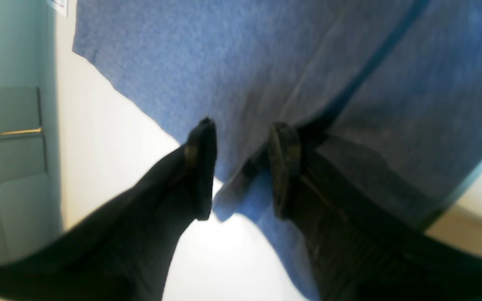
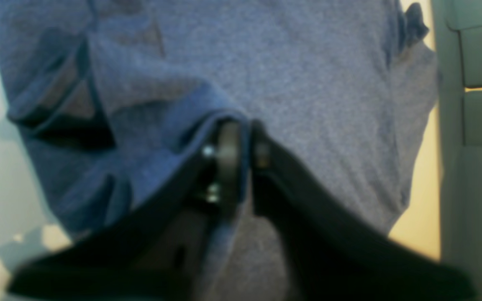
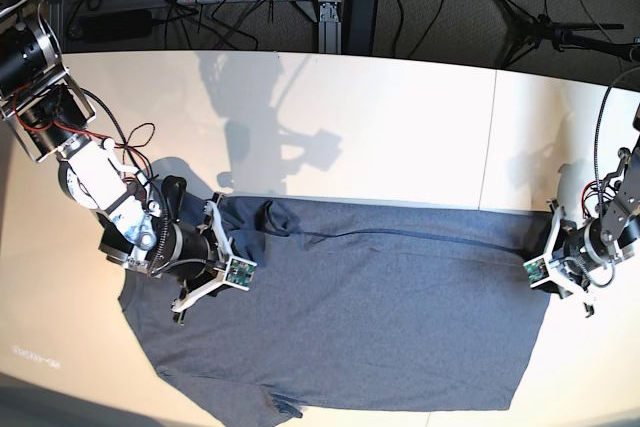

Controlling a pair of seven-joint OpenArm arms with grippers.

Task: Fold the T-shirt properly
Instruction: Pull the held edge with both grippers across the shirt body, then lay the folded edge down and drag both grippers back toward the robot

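Where your right fingers [image 2: 241, 144] meet, they are pressed together on a raised fold of the T-shirt [image 2: 291, 71], with blue cloth bunched up between the two pads and draped over the left one. Just beyond that pinch the fabric rises in a soft ridge, and off to the left of it a rumpled pocket of folds sits in shadow. In the base view this same right gripper [image 3: 222, 239] bites the shirt near its upper corner, where the cloth is gathered into a dark lump.

Your left fingers [image 1: 243, 167] stand apart, with a clear gap between the pads. A lobe of the shirt's edge [image 1: 245, 200] lies in that gap, and one pad rests against the cloth while the other sits over bare white worktop [image 1: 111, 138]. Past the fingertips the tee spreads away flat, crossed by a darker crease line. In the base view the left gripper [image 3: 550, 272] sits at the opposite upper corner of the garment.

Between the two grippers the T-shirt [image 3: 360, 317] lies spread on the worktop [image 3: 380, 137], plain side up, with a long straight fold line running from one gripper toward the other along its far edge
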